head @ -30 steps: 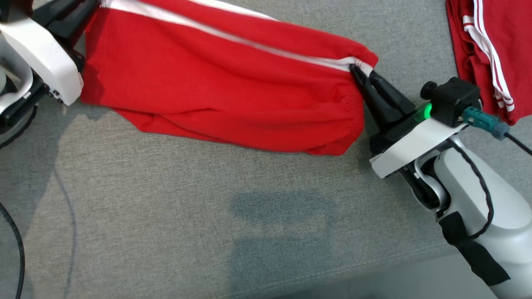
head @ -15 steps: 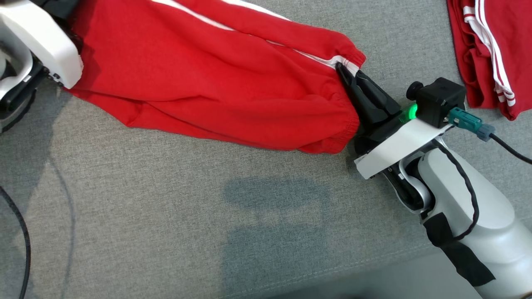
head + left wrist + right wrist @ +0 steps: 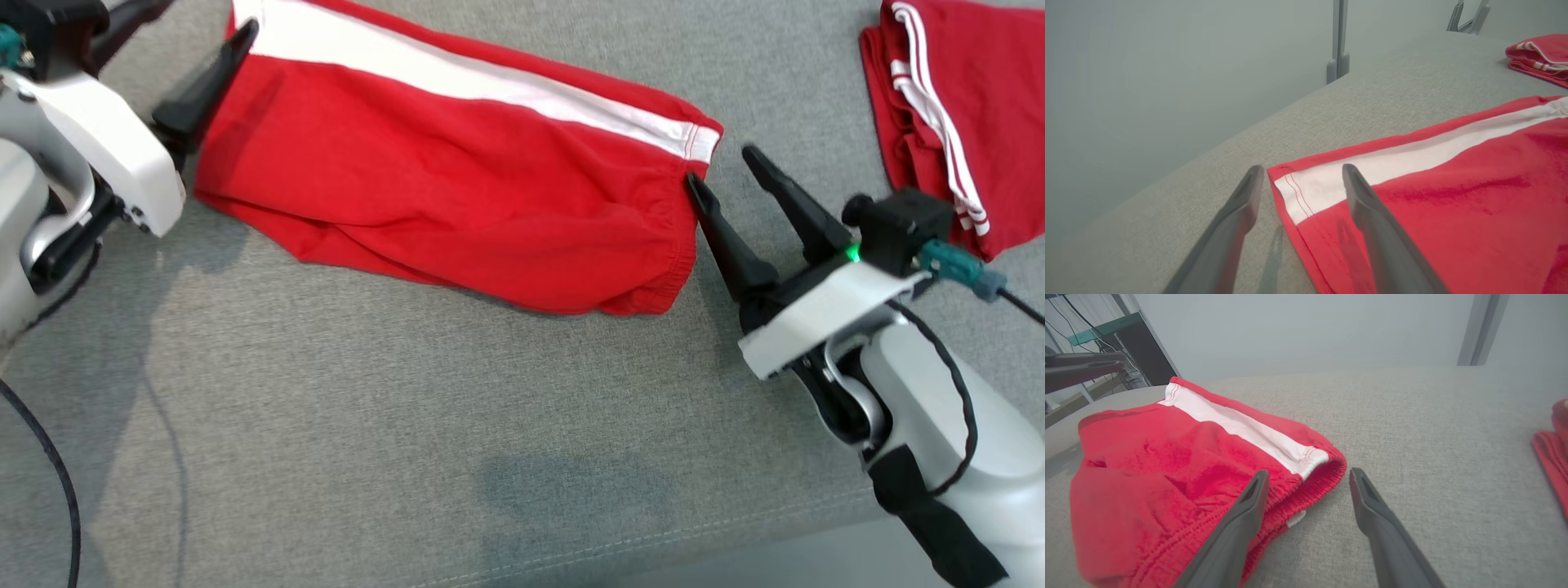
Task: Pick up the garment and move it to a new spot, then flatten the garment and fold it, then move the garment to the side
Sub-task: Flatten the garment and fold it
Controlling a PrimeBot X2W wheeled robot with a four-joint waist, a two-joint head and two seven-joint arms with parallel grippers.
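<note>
- The grey cloth-covered table (image 3: 408,457) is bare along its near edge, where a stitched seam runs; a dark cable (image 3: 51,478) curves over its near left corner
- The right hand (image 3: 721,166) reaches in from the near right on a pale forearm, with a green light (image 3: 851,251) lit at the wrist
- Its two dark fingers (image 3: 731,241) are spread wide and pinch nothing; in the right wrist view the right hand (image 3: 1309,473) has one finger in front of the gathered waistband and the other over bare table
- Whether that finger touches the cloth, I cannot tell
- The garment (image 3: 457,171), red shorts with a broad white side stripe, lies flat on the table between the two hands, waistband end to the right, hem end to the left, with soft creases along its near edge
- Seen from the wrists, the garment (image 3: 1167,465) is slightly rumpled at the waistband, and the garment (image 3: 1453,196) lies smooth at the hem
- The left hand (image 3: 208,15) sits at the far left, fingers spread apart; in its wrist view the left hand (image 3: 1303,168) straddles the hem corner, one finger before the white stripe, one over the table
- A second red garment (image 3: 955,106) with thin white stripes lies folded at the far right, well apart
</note>
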